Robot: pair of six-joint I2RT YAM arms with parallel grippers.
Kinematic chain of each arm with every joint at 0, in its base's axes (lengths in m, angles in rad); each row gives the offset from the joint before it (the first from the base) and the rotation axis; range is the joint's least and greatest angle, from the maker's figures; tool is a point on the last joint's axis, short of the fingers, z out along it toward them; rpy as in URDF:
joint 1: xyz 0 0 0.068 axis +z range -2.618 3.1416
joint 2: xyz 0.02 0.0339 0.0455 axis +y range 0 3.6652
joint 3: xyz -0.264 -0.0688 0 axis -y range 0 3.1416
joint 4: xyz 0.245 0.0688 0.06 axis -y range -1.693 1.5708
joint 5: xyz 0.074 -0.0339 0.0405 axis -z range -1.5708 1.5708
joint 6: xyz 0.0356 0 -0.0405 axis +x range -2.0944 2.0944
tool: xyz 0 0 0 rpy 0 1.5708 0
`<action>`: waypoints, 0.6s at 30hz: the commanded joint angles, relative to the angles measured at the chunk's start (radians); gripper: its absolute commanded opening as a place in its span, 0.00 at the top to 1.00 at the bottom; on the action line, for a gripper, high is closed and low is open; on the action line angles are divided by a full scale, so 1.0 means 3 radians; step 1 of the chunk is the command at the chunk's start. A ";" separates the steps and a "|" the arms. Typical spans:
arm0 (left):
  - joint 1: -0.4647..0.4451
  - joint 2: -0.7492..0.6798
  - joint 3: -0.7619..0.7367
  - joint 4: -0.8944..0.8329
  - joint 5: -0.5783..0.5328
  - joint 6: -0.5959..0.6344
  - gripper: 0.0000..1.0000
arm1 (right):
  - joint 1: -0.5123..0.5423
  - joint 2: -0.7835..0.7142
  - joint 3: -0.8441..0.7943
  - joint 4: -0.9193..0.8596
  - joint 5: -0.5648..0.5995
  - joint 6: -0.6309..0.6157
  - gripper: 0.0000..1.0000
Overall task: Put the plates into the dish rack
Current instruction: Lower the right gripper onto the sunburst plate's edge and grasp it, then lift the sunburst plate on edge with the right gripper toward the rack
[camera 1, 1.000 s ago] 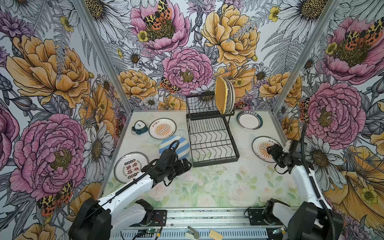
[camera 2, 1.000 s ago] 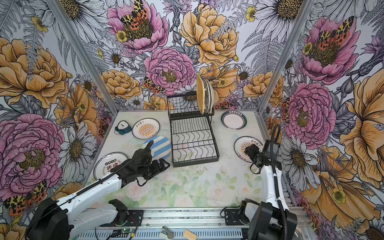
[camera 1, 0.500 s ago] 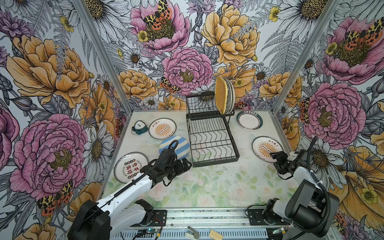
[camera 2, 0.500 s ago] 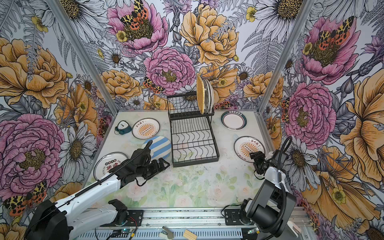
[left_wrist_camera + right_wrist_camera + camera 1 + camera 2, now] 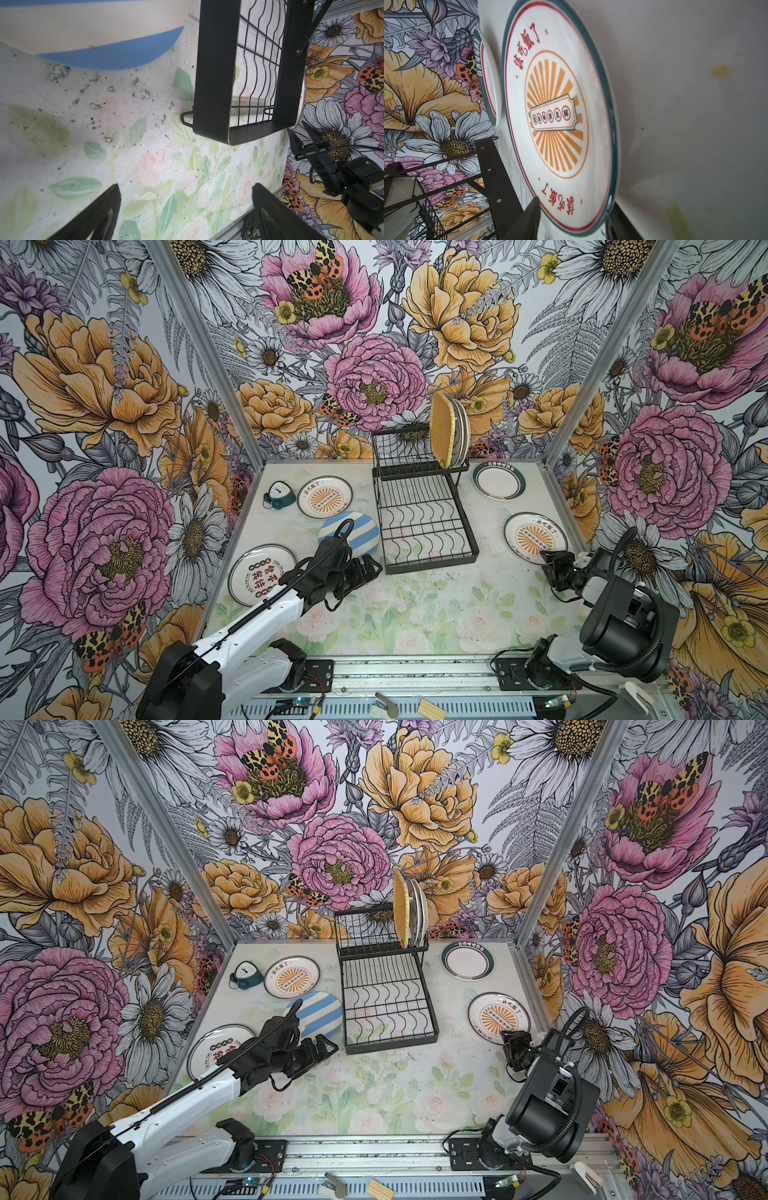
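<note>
Floral worktop (image 5: 415, 614) carries five plates (image 5: 357, 526) lying flat; near-right sunburst plate (image 5: 535, 537) reads "该吃饭了" in red. Others stand edgewise on dish rack (image 5: 432, 569) upper shelf. The left tool (image 5: 366, 568) is spread, empty; the right tool (image 5: 549, 559) straddles the sunburst rim, pinch unclear.

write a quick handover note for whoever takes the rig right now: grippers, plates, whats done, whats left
Left gripper: open, empty, over the table between the striped plate and the rack.
Right gripper: jaws either side of the right sunburst plate rim; grip unconfirmed, plate lies flat.
Done: yellow plate and white plates upright on the upper shelf.
Left: five plates on the table, including the left sunburst plate, lettered plate and ringed plate.
</note>
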 commanded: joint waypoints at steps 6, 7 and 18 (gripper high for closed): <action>0.0072 -0.0072 -0.0023 0.0073 0.0071 0.0021 0.01 | -0.0010 0.0180 -0.0200 0.0517 0.0071 0.0236 0.53; 0.0078 -0.0071 -0.0023 0.0074 0.0075 0.0021 0.01 | -0.0011 0.0203 -0.0235 0.0587 0.0084 0.0264 0.54; 0.0104 -0.0072 -0.0003 0.0050 0.0087 0.0016 0.01 | -0.0006 0.0512 -0.0364 0.1114 0.0179 0.0518 0.68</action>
